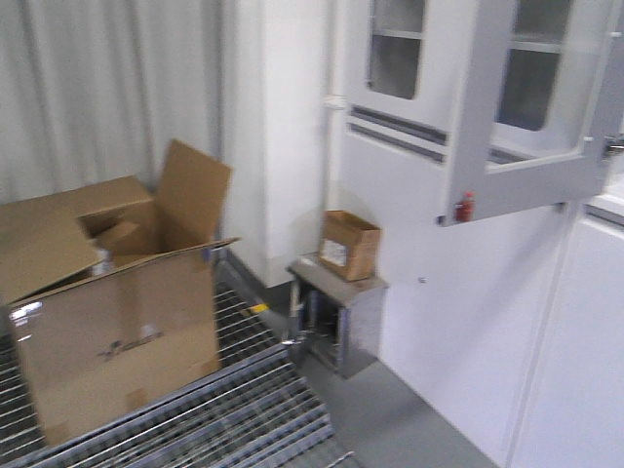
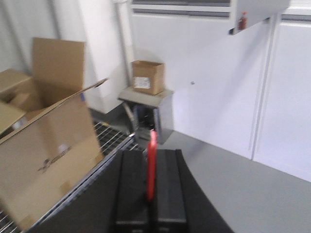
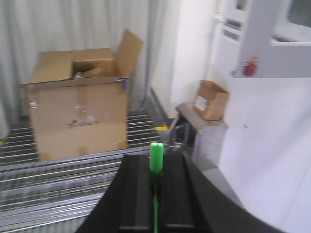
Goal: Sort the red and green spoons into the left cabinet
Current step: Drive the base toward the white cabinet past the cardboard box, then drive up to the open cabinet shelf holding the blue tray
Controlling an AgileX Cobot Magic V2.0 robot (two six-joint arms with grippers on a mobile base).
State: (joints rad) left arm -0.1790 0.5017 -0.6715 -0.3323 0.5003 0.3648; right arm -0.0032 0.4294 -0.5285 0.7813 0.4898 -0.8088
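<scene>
In the left wrist view my left gripper (image 2: pixel 151 153) is shut on the red spoon (image 2: pixel 151 167), which stands on edge between the black fingers (image 2: pixel 131 184) and pokes out past their tips. In the right wrist view my right gripper (image 3: pixel 155 161) is shut on the green spoon (image 3: pixel 156 151). Its broad end sticks out ahead of the fingers (image 3: pixel 136 189) and its thin handle runs back between them. Both grippers hang in the air over the floor. The left cabinet is in view. Neither gripper shows in the front view.
A large open cardboard box (image 1: pixel 107 312) stands on metal grating (image 1: pixel 244 409) at the left. A small cardboard box (image 1: pixel 349 244) sits on a low grey metal stand (image 1: pixel 341 312) against white cabinet fronts (image 1: pixel 468 322). A grey-framed glazed door (image 1: pixel 517 166) swings open overhead.
</scene>
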